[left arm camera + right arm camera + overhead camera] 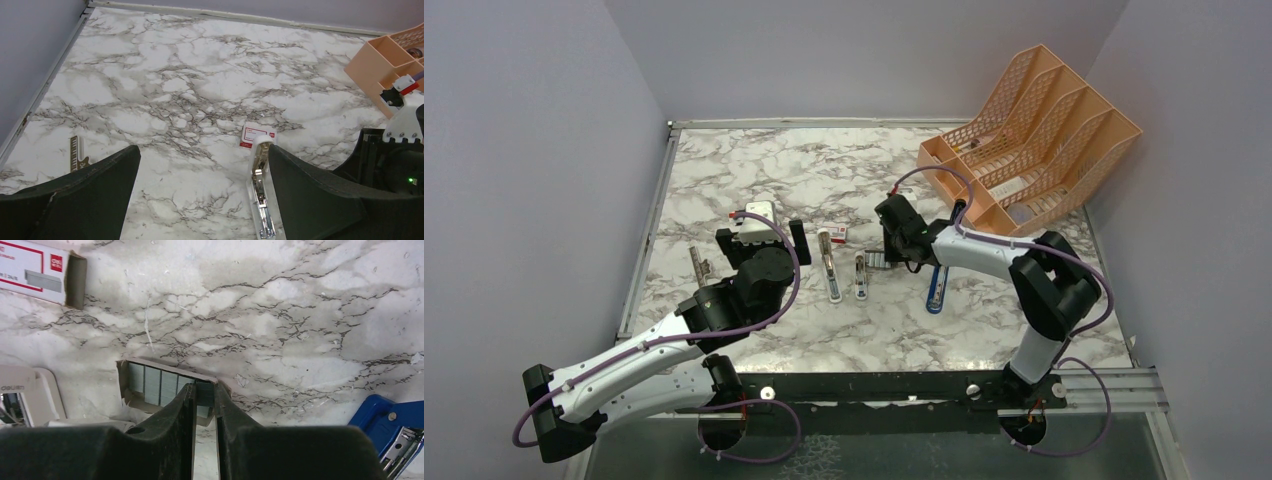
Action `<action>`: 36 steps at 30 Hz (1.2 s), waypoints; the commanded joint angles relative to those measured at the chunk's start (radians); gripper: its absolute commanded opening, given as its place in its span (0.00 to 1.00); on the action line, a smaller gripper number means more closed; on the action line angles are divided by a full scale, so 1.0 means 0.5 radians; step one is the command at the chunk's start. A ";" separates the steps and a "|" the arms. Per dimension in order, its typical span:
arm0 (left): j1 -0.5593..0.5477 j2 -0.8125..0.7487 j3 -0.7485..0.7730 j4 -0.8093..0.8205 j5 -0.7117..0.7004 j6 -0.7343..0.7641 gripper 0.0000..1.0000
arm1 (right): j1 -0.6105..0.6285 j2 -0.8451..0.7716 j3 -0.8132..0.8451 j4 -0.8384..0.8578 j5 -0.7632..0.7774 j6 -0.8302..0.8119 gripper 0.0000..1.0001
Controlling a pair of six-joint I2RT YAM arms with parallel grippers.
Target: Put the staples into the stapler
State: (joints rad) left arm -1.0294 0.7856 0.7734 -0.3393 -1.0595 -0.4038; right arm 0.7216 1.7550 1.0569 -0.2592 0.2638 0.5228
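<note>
Bright even light, soft shadows, pics sharp.

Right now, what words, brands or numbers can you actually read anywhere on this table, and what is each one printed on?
"deli": white letters in a red square on the red-and-white box.
"deli", probably: faint grey letters on the white stapler, blurred.
The box's other print is too small to read.
The marks on the notched strip are too small to read.
The staples carry no text.
</note>
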 commanded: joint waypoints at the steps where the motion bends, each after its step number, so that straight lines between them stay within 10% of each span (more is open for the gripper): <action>1: 0.006 -0.008 -0.004 -0.004 -0.032 -0.002 0.99 | 0.037 -0.107 -0.040 0.144 0.133 -0.008 0.22; 36: 0.006 -0.015 -0.007 -0.005 -0.025 -0.002 0.99 | -0.148 0.084 0.355 -0.434 -0.561 0.205 0.25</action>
State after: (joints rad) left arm -1.0294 0.7856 0.7734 -0.3397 -1.0595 -0.4038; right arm 0.6930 1.7863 1.2217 -0.4770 0.1322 0.6491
